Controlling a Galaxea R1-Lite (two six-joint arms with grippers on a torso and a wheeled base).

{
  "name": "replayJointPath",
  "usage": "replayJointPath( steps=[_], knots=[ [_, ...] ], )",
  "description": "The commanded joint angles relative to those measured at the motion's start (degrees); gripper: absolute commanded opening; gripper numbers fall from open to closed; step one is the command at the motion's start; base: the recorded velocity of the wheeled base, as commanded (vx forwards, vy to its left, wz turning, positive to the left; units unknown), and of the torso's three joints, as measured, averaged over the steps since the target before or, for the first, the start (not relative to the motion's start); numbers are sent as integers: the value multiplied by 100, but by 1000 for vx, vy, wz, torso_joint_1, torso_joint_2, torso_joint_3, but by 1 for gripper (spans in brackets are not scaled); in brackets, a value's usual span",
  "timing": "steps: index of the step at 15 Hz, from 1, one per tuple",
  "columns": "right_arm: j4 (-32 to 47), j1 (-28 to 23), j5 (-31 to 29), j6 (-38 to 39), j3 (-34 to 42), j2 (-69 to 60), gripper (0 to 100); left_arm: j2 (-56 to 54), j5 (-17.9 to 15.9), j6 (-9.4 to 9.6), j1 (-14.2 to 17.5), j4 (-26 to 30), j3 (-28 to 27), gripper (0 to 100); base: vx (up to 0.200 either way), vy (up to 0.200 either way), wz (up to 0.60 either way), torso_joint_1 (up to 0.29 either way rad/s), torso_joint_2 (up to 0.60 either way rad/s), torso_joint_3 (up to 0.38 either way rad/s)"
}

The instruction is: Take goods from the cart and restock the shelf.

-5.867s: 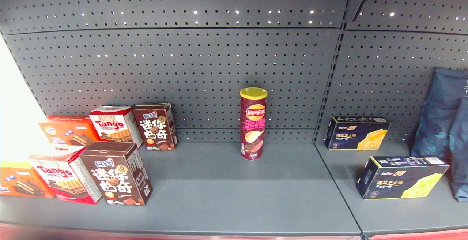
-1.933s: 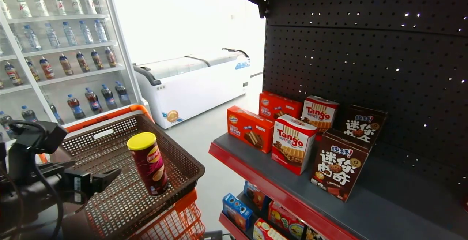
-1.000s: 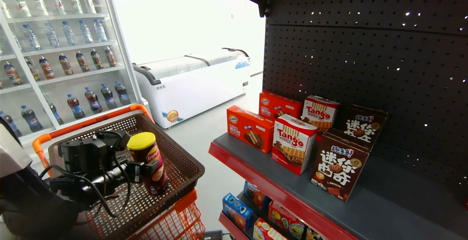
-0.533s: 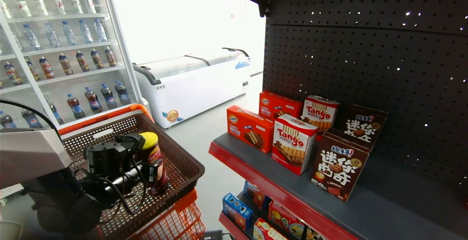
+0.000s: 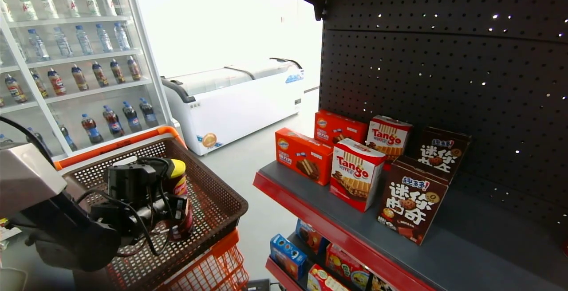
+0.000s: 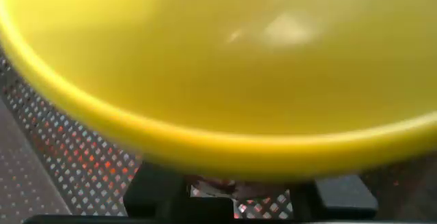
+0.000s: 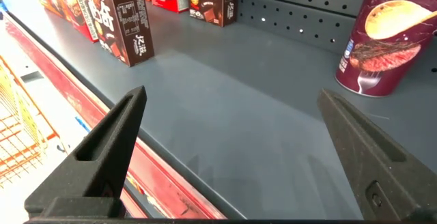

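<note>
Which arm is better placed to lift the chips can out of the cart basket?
Left. The left gripper grips the chips can in the cart basket; the right gripper hangs open over the shelf, away from the cart.

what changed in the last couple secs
The left gripper came in from the left edge, across the cart basket, and closed its fingers on the chip can, which now stands straighter. The cart basket and shelf boxes stayed put.

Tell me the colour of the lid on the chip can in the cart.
Yellow. The chip can lid shows best in the left wrist view.
</note>
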Motion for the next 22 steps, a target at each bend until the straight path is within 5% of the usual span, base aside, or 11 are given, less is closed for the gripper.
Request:
replayJointPath(
  steps=[1,9,19,22],
  knots=[
    [-7,1,-2,0,1,-1,100,-939,-203,-109,-296,239,-200,0,0,0,0,0,0,0],
    [2,1,-2,0,1,-1,100,-2996,-2303,-47,-1104,2401,-569,0,0,0,0,0,0,0],
    [2,10,-2,0,1,-1,100,-3417,-2505,32,-2071,2674,-788,0,0,0,0,0,0,0],
    [2,1,-2,0,1,-1,100,-3417,-2655,32,-2097,2841,-832,0,0,0,0,0,0,0]
  ],
)
